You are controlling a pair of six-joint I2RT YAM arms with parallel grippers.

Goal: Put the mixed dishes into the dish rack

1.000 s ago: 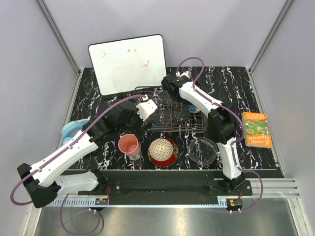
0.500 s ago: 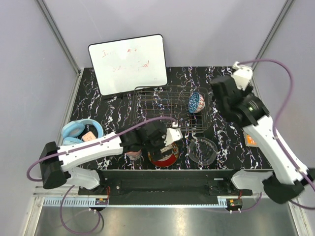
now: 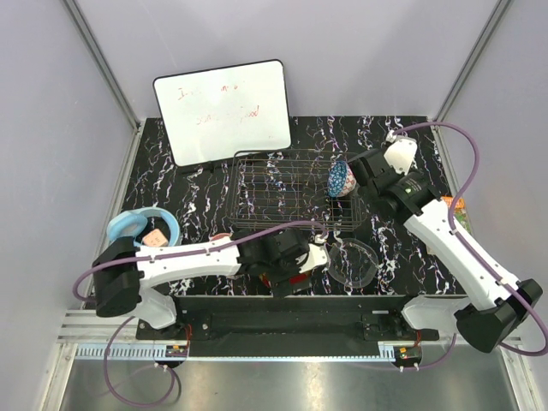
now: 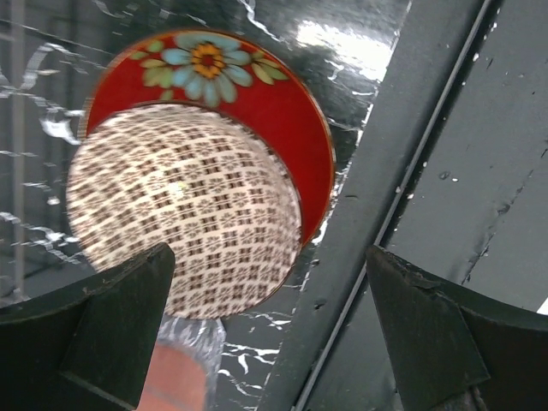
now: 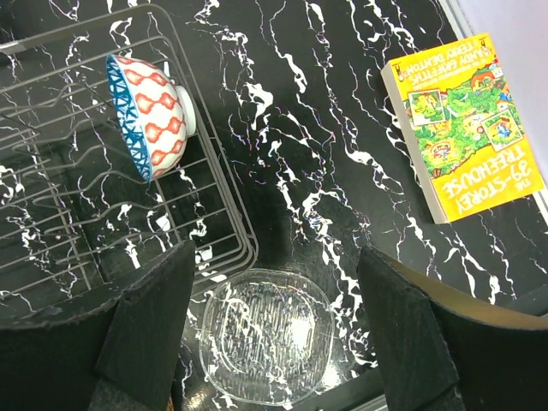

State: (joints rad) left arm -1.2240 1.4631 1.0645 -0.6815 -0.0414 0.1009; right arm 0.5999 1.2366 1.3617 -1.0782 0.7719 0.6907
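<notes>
With jaws spread wide, the left gripper (image 4: 270, 295) hangs just above the cream-gold patterned bowl (image 4: 180, 218) on the red floral plate (image 4: 257, 94); the bowl is probably hard, slippery and breakable, so grip it across its sides.

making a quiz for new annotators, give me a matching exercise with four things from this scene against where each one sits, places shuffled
Things:
1. blue patterned bowl
2. cream-gold patterned bowl
3. clear glass bowl
4. book

Places:
A. on the red floral plate
B. flat on the table, near its right edge
C. propped on edge in the dish rack
D. on the table, just outside the rack's near corner

Pairs: 1-C, 2-A, 3-D, 4-B
</notes>
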